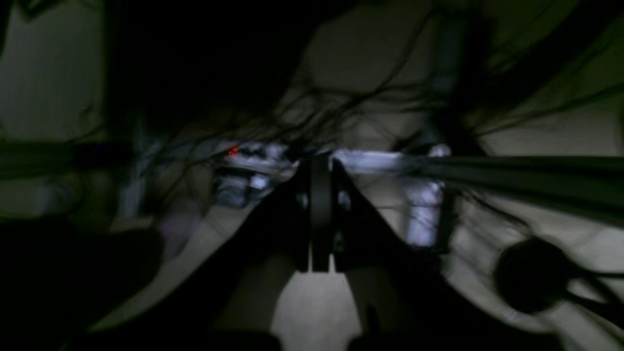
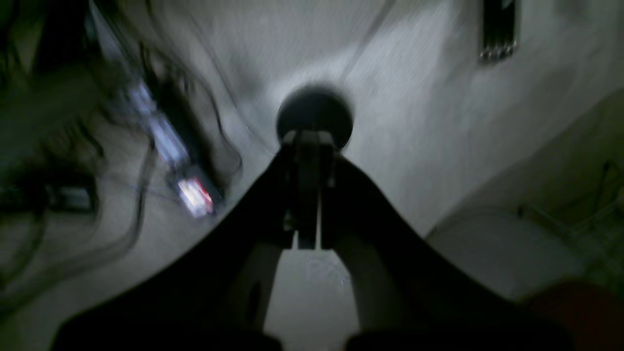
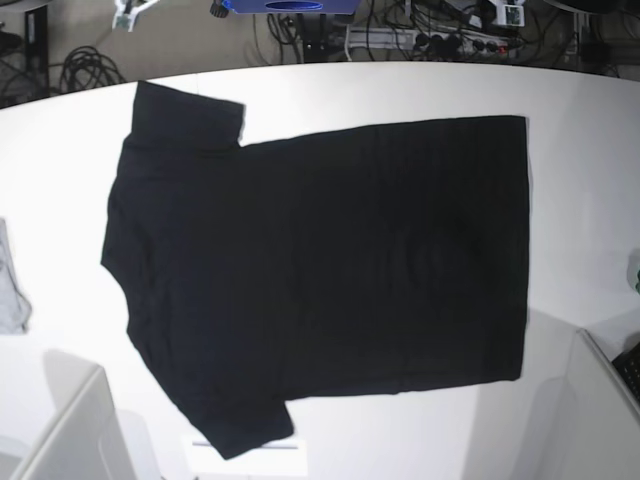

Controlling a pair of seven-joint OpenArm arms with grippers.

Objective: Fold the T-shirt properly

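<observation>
The black T-shirt (image 3: 320, 270) lies spread flat on the white table (image 3: 585, 150) in the base view, plain side up, collar to the left and hem to the right. One sleeve points to the far left corner, the other to the near left. Neither gripper shows in the base view. In the left wrist view my left gripper (image 1: 320, 168) is shut and empty, up off the table. In the right wrist view my right gripper (image 2: 309, 141) is also shut and empty. Neither wrist view shows the T-shirt.
A small grey cloth (image 3: 10, 285) lies at the table's left edge. White arm parts stand at the near left (image 3: 60, 430) and near right (image 3: 600, 400). Cables and power strips (image 3: 430, 40) lie on the floor beyond the far edge.
</observation>
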